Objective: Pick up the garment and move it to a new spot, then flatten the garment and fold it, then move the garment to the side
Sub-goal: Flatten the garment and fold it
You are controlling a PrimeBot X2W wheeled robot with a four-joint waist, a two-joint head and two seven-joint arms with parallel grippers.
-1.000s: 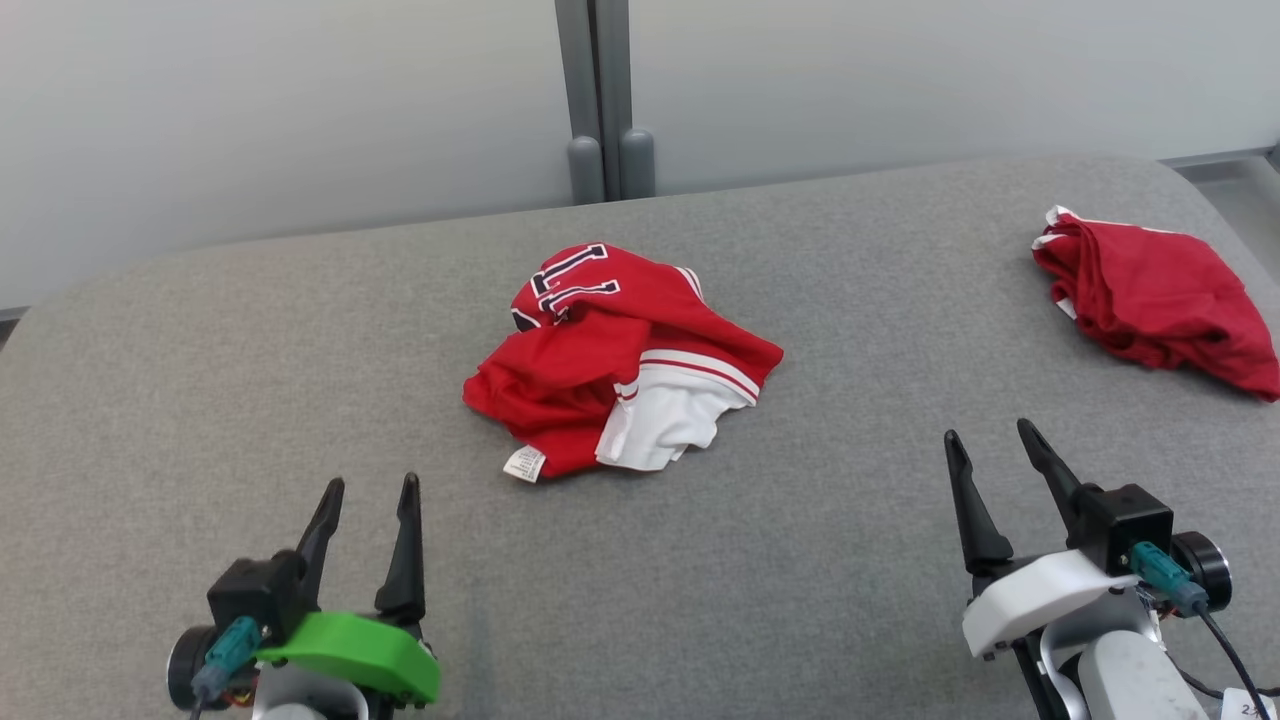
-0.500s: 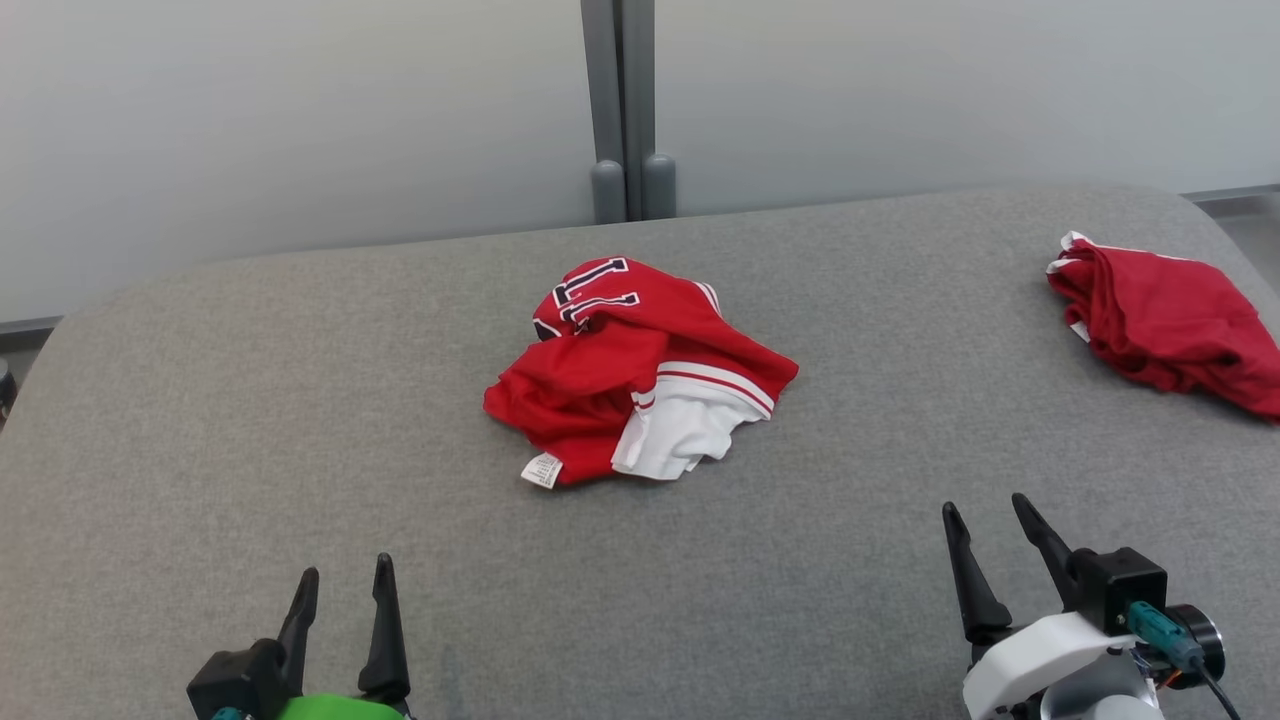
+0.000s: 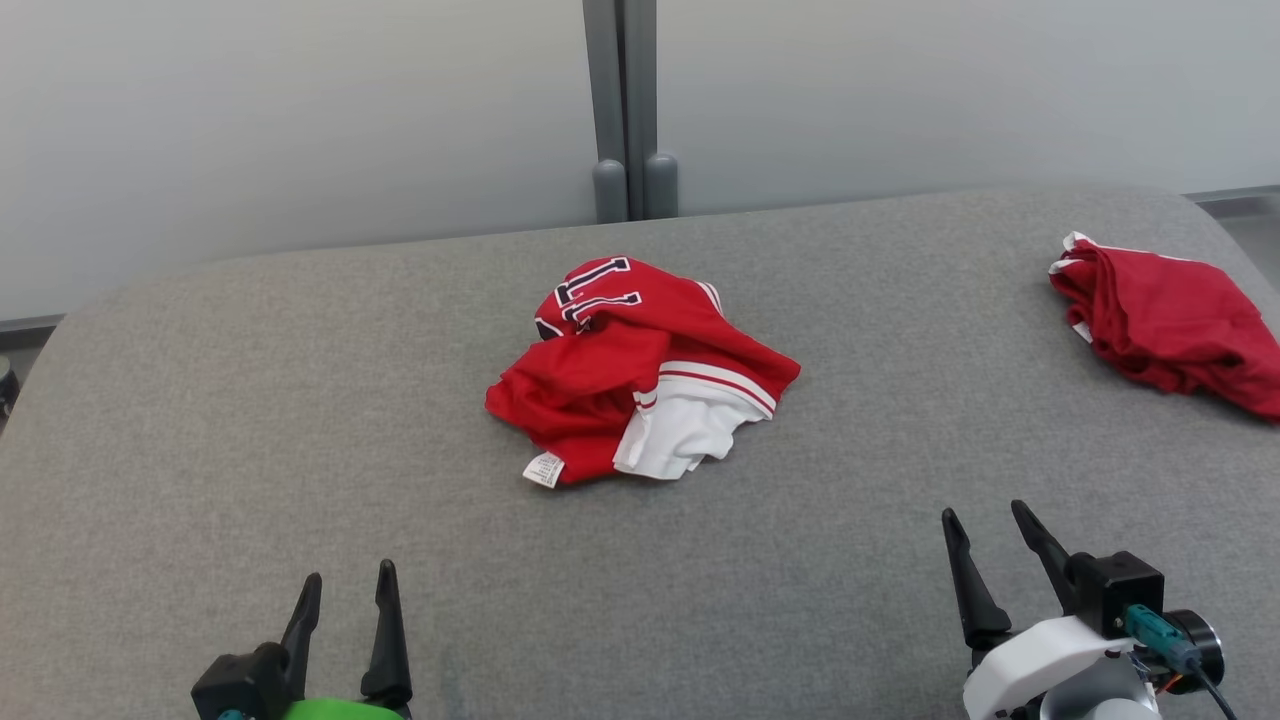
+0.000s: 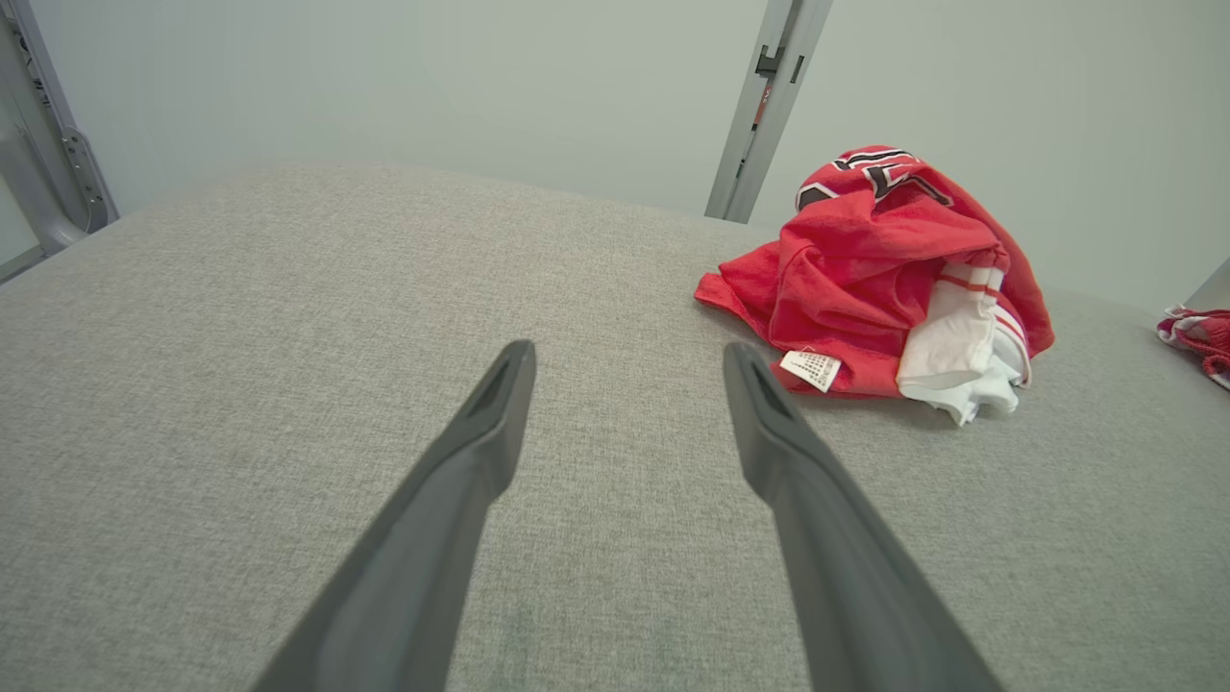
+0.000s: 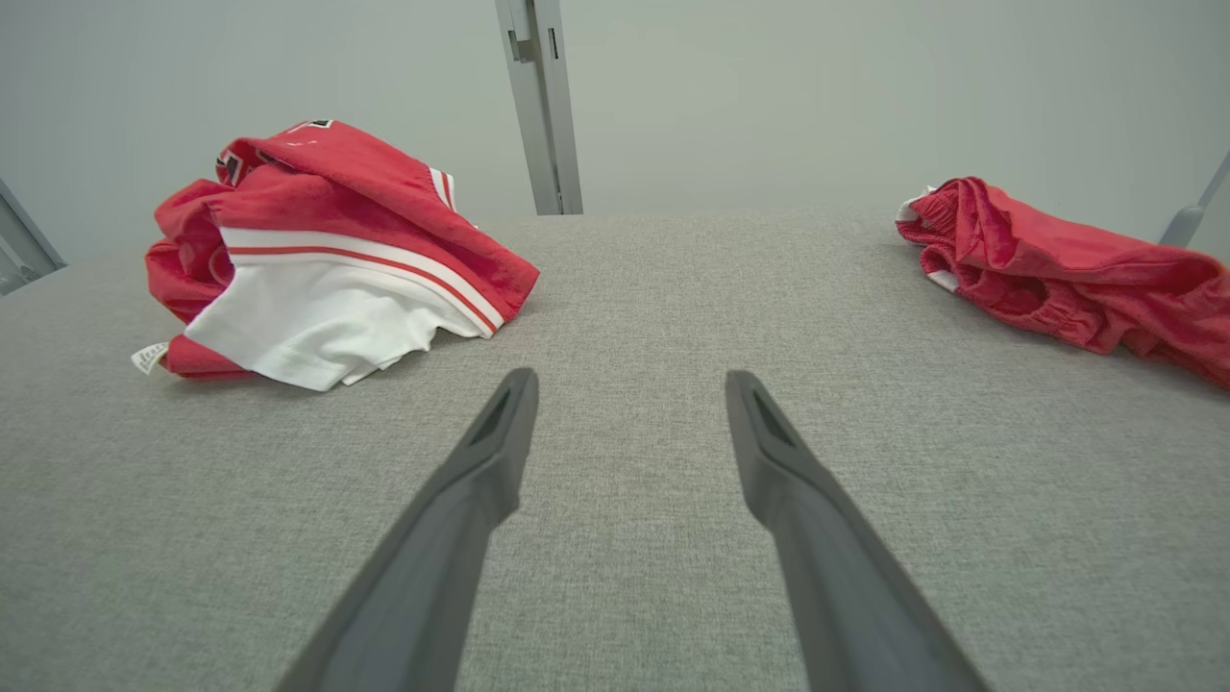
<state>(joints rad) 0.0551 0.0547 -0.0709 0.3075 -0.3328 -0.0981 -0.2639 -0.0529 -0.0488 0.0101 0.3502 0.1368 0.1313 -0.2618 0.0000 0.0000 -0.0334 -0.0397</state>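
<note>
A crumpled red and white garment (image 3: pixel 640 375) with dark lettering and a small white label lies in a heap at the middle of the grey table (image 3: pixel 300 400). It also appears at the upper right of the left wrist view (image 4: pixel 884 279) and the upper left of the right wrist view (image 5: pixel 327 250). My left gripper (image 3: pixel 348 587) is open at the lower left, well short of the garment. My right gripper (image 3: pixel 986 517) is open at the lower right, also apart from it. Both sets of fingers are empty above bare cloth-covered table (image 4: pixel 615 356) (image 5: pixel 629 384).
A second red garment (image 3: pixel 1165 320) lies bunched at the table's far right edge, seen too in the right wrist view (image 5: pixel 1067 259). A grey post (image 3: pixel 630 110) stands behind the table against a pale wall. The table's rounded corners fall away at left and right.
The head camera has tilted, so the whole picture shifted down. Both grippers sit lower in the frame than a second ago. The garments lie as before.
</note>
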